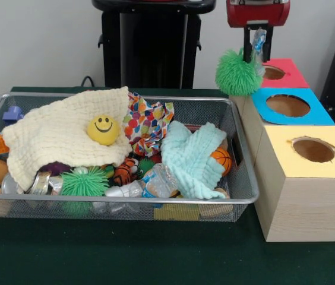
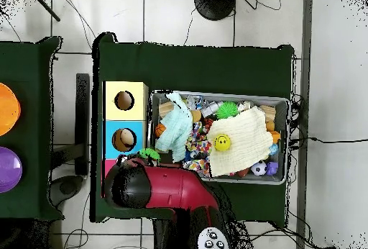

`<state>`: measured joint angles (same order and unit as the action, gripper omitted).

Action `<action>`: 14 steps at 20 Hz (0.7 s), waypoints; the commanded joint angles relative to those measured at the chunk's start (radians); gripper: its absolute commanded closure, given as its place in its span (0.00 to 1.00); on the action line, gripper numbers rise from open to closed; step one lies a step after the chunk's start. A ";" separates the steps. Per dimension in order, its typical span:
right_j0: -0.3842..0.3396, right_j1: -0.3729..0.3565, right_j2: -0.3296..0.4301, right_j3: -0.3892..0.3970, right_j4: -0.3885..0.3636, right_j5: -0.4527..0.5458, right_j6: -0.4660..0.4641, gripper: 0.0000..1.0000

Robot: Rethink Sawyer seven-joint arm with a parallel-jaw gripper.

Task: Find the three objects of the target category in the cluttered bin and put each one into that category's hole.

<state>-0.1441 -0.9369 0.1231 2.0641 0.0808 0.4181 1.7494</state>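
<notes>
- The fingers (image 1: 255, 50) pinch a crumpled clear bottle (image 1: 258, 40) above the boxes, a green spiky ball (image 1: 237, 73) dangling alongside.
- It hangs near the blue-topped hole (image 1: 288, 105), presumably for dropping.

1. The table (image 1: 126, 255) is covered with dark green cloth (image 2: 194, 62).
2. A wide silver wire-mesh tray (image 1: 239, 172), full of toys and cloths, rests on it, below the red gripper (image 1: 254, 44) and to its left in the front view.
3. Three pale wooden boxes stand in a row directly on the table, touching: the red-topped (image 1: 289, 77) under the gripper, then the blue-topped (image 1: 319, 113), then the yellow-topped (image 1: 286, 160) farthest from it.
</notes>
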 commanded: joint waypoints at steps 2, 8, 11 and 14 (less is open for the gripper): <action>-0.014 0.086 0.103 -0.062 0.056 -0.105 0.152 1.00; -0.002 0.098 0.104 -0.056 0.056 -0.125 0.164 1.00; 0.014 0.090 0.075 -0.071 0.044 -0.099 0.161 1.00; 0.040 0.059 0.018 -0.103 0.017 -0.031 0.153 1.00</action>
<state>-0.1303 -0.8767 0.1442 2.0589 0.0867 0.3449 1.7494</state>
